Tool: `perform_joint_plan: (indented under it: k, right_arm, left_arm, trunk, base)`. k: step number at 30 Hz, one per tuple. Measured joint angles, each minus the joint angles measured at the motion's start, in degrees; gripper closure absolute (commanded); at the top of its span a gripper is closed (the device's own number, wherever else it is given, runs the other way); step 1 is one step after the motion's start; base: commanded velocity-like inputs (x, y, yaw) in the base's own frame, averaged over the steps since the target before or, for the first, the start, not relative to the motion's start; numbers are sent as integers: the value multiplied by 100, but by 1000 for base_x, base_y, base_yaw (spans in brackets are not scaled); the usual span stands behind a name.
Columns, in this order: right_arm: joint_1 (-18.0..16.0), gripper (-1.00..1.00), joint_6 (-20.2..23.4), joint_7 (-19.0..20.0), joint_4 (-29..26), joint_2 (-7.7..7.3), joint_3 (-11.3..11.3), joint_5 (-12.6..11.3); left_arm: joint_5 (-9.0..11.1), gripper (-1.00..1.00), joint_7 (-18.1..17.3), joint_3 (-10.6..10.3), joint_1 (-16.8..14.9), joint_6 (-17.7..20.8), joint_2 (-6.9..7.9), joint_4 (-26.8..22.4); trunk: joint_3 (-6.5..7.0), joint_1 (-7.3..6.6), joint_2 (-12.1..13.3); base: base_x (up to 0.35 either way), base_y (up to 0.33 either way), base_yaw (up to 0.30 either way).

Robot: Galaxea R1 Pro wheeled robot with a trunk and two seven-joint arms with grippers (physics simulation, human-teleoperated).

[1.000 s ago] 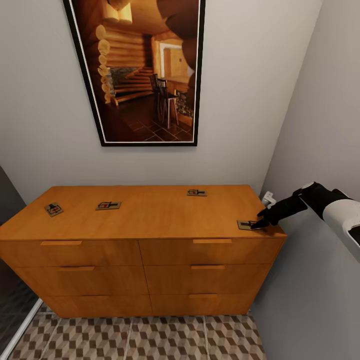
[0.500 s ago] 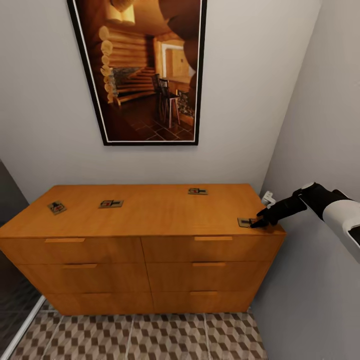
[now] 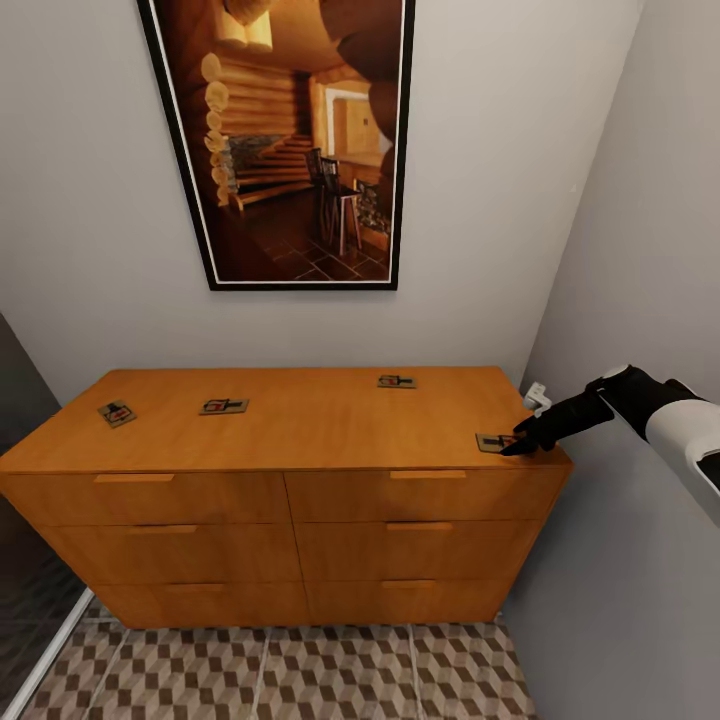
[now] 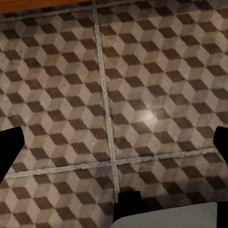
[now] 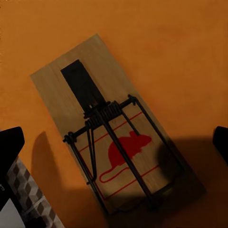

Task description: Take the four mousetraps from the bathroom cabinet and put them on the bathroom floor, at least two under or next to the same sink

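Hovering wide open over the nearest mousetrap (image 5: pixel 116 147), the right pincer (image 3: pixel 520 446) grips nothing; its fingertips (image 5: pixel 10 142) straddle the board. Lowering straight and closing across the narrow sides should avoid the dark spring bar, I judge. That tan board with a red mouse print lies at the cabinet (image 3: pixel 290 440) top's right front corner. Three other mousetraps (image 3: pixel 223 406) lie well apart. The left pincer (image 4: pixel 114 156), also spread and empty, faces the bathroom floor (image 4: pixel 142 71).
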Motion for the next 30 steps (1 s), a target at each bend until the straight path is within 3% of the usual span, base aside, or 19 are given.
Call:
perform_joint_plan:
  k: [20, 30]
  right_arm:
    - [0, -100, 8, -4, 0, -3, -3, -3]
    - [0, -100, 14, -230, 1, 6, 15, -4]
  left_arm:
    - [4, -100, 0, 0, 0, 0, 0, 0]
    - [3, -100, 0, 0, 0, -5, 0, 0]
  trunk:
    - [0, 0, 0]
    - [0, 0, 0]
  base:
    - [0, 0, 0]
    - [0, 0, 0]
